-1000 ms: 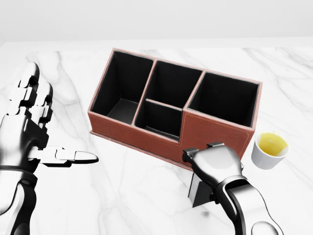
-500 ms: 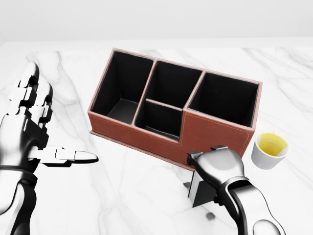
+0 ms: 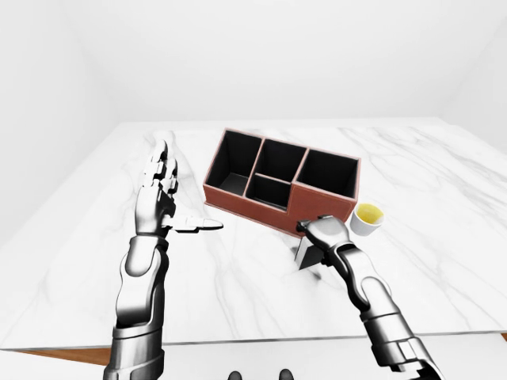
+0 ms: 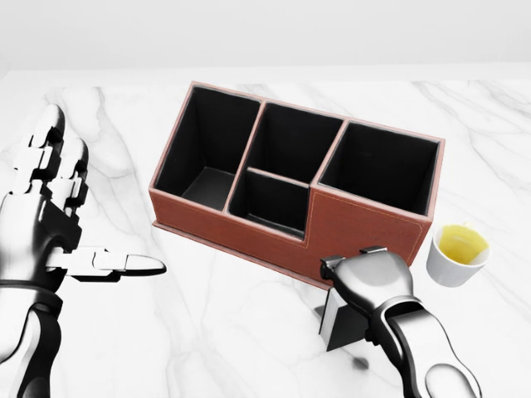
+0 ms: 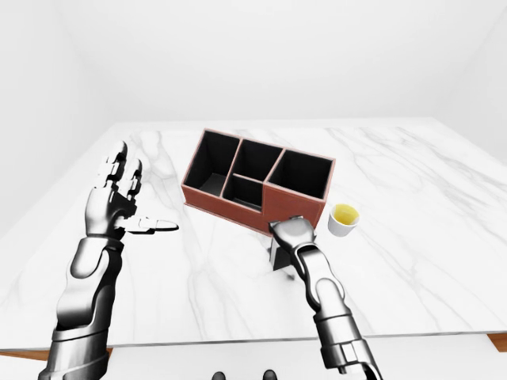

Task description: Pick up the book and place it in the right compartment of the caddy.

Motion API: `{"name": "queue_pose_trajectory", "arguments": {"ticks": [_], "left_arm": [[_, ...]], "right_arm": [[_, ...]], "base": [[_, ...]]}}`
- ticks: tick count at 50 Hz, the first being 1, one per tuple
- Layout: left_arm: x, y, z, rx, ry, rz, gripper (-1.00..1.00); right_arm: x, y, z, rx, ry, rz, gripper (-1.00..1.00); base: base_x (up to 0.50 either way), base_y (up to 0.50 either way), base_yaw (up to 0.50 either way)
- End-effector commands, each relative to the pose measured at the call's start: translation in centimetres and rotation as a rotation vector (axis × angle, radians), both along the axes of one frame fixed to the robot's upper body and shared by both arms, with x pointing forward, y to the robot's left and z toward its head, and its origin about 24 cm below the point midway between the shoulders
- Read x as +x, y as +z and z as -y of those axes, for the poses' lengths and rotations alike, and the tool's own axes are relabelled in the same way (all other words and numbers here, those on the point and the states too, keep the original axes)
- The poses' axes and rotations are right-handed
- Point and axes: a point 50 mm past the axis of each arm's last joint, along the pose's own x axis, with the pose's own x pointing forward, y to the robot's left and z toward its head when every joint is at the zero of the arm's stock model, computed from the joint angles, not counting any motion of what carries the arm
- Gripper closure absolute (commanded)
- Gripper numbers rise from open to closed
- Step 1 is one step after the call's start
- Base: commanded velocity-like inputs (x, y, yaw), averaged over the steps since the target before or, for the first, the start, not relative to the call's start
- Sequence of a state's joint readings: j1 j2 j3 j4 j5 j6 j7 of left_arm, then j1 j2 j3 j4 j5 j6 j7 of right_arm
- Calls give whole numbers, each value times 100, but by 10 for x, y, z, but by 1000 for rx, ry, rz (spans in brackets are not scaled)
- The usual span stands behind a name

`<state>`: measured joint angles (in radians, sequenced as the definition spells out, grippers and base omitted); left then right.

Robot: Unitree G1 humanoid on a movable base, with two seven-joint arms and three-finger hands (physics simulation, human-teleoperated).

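Surface: a white marble table (image 4: 207, 332) with grey veining, under a plain white wall.
Caddy: a brown leather caddy (image 4: 365, 228) with black lining, set at a slant in the head view. It has a tall compartment at its left, a middle section split into a rear and a smaller near pocket, and a large right compartment (image 4: 382, 170); all show only dark interiors.
Book: a dark, thin book (image 4: 342, 325) stands on the table just below the caddy's right end in the head view, close to the brown wall (whether it touches the wall I cannot tell). Most of its top is hidden under the hand.
Right hand: the right hand (image 4: 371, 286) hovers over the book with its fingers open, not yet gripping it. The forearm runs off toward the lower right corner.
Left hand: the left hand (image 4: 50, 207) is raised over the table at the left of the view, well apart from the caddy, fingers spread and upright, the thumb (image 4: 124, 265) pointing toward the caddy. It holds nothing.
Cup: a small white cup (image 4: 457, 253) of yellow liquid stands just beside the caddy's right end (upright, on the table).
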<state>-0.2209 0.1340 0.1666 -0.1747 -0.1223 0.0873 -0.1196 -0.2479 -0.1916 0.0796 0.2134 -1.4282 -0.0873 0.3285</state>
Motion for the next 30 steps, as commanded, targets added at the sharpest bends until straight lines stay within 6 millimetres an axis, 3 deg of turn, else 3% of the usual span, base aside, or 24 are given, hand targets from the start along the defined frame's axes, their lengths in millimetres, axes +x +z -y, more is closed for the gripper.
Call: {"name": "queue_pose_trajectory", "arguments": {"ticks": [1, 30], "left_arm": [[0, 0, 0, -1, 0, 1, -100], [1, 1, -1, -5, 7, 1, -100]], "right_arm": [[4, -7, 0, -15, 2, -8, -29], [9, -22, 7, -54, -10, -51, -31]], "base": [[0, 0, 0], [0, 0, 0]]}}
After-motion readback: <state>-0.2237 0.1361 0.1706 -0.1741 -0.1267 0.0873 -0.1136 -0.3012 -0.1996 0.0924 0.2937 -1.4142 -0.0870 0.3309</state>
